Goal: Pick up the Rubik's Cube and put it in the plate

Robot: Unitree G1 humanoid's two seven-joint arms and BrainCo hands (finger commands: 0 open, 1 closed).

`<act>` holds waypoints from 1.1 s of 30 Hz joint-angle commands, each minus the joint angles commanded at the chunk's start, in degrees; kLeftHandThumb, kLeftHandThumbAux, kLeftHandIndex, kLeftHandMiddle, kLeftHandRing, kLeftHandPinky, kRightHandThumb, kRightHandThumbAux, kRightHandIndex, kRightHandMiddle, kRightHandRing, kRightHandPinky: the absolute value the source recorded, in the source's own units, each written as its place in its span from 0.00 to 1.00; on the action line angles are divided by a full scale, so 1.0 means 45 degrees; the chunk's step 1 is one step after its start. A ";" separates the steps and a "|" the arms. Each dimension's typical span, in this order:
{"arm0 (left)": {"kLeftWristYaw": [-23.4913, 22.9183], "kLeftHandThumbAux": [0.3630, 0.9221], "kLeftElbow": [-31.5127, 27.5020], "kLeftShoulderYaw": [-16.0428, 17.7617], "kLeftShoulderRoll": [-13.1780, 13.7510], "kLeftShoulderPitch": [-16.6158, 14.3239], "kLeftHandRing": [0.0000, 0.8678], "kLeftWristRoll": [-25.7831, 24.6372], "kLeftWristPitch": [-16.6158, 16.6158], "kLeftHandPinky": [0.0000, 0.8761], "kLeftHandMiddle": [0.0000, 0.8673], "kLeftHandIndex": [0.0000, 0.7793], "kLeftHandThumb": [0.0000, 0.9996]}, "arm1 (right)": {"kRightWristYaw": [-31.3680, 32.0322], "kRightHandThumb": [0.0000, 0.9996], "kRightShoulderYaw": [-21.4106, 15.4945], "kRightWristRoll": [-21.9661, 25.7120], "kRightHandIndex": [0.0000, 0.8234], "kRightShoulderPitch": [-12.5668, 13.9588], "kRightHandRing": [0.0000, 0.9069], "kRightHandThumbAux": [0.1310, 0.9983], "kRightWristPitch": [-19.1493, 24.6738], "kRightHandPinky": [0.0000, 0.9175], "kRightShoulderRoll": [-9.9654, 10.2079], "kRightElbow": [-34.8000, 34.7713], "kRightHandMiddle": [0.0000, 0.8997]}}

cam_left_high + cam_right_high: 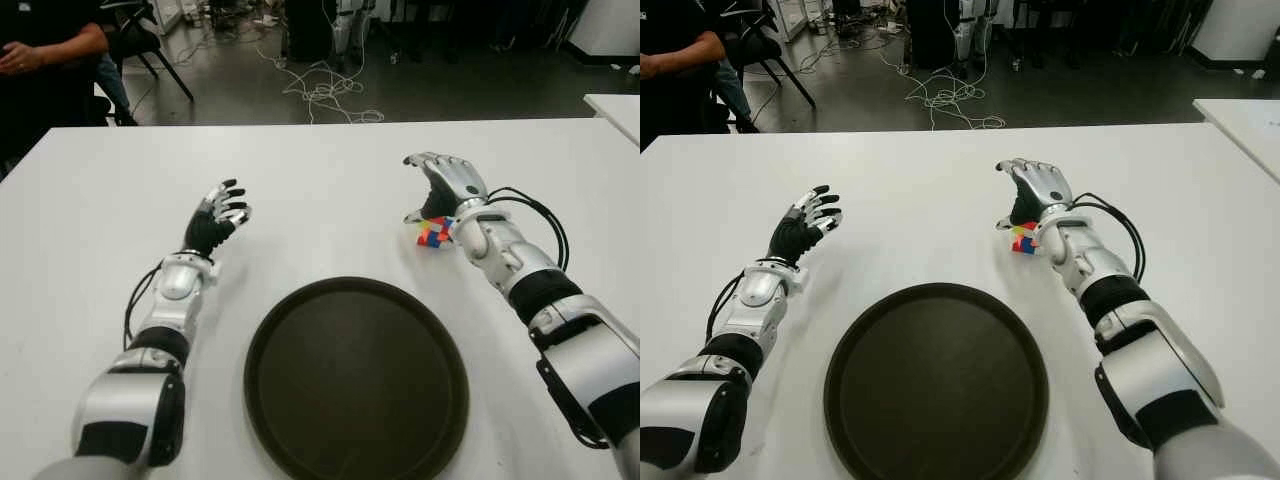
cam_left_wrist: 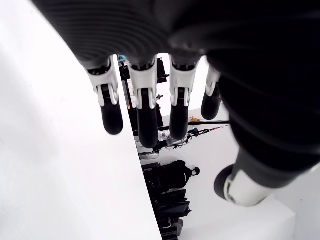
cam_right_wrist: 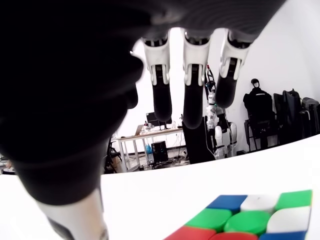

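Where it lies, Rubik's Cube under spread right hand.

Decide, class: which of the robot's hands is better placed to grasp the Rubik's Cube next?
The right hand: it hovers open directly over the Rubik's Cube on the white table, beyond the plate. The left hand is open far across the table.

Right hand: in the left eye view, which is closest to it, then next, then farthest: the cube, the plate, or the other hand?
From the right hand:
1. Rubik's Cube, on the table just under its palm.
2. Plate, nearer the robot, toward the middle.
3. Left hand, across the table on the robot's left.
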 joint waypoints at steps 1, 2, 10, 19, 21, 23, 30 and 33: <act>0.0000 0.61 -0.0002 -0.0002 0.0003 0.0001 0.24 0.0002 0.0000 0.24 0.24 0.15 0.18 | 0.0001 0.00 0.0018 0.0002 0.30 0.0002 0.34 0.87 0.0002 0.34 -0.0008 0.0017 0.31; 0.0001 0.61 -0.0001 -0.0003 0.0004 0.0001 0.24 0.0003 0.0001 0.24 0.24 0.15 0.18 | 0.0014 0.00 0.0037 0.0005 0.30 -0.0005 0.34 0.87 0.0002 0.35 -0.0018 0.0042 0.31; -0.0014 0.60 0.0008 0.0003 0.0032 -0.0006 0.23 -0.0002 0.0061 0.22 0.23 0.14 0.17 | 0.0591 0.00 0.0226 -0.0057 0.44 -0.0164 0.54 0.90 0.0103 0.51 -0.0294 0.0135 0.54; -0.0031 0.62 0.0017 -0.0010 0.0047 0.0015 0.23 0.0017 -0.0036 0.23 0.23 0.14 0.16 | 0.2065 0.00 0.0222 -0.0094 0.47 -0.0133 0.58 0.90 0.0585 0.53 -0.0799 -0.0585 0.58; -0.0016 0.62 0.0021 -0.0016 0.0048 0.0018 0.23 0.0026 -0.0022 0.22 0.23 0.14 0.16 | 0.2281 0.00 0.0181 -0.0051 0.48 -0.0080 0.59 0.90 0.0643 0.54 -0.0904 -0.0751 0.59; -0.0007 0.63 0.0024 -0.0018 0.0049 0.0018 0.23 0.0029 0.0001 0.23 0.23 0.14 0.16 | 0.2458 0.00 0.0136 0.0007 0.49 -0.0045 0.60 0.90 0.0724 0.55 -0.0935 -0.0844 0.60; 0.0010 0.61 -0.0006 -0.0033 0.0032 0.0026 0.23 0.0036 0.0020 0.22 0.23 0.14 0.16 | 0.3006 0.00 -0.0037 0.0163 0.52 0.0053 0.62 0.90 0.0944 0.57 -0.1031 -0.1107 0.62; 0.0088 0.62 -0.0018 -0.0056 0.0022 0.0037 0.23 0.0071 -0.0002 0.22 0.23 0.14 0.16 | 0.3230 0.00 -0.0115 0.0236 0.52 0.0093 0.63 0.90 0.0909 0.58 -0.1123 -0.1188 0.63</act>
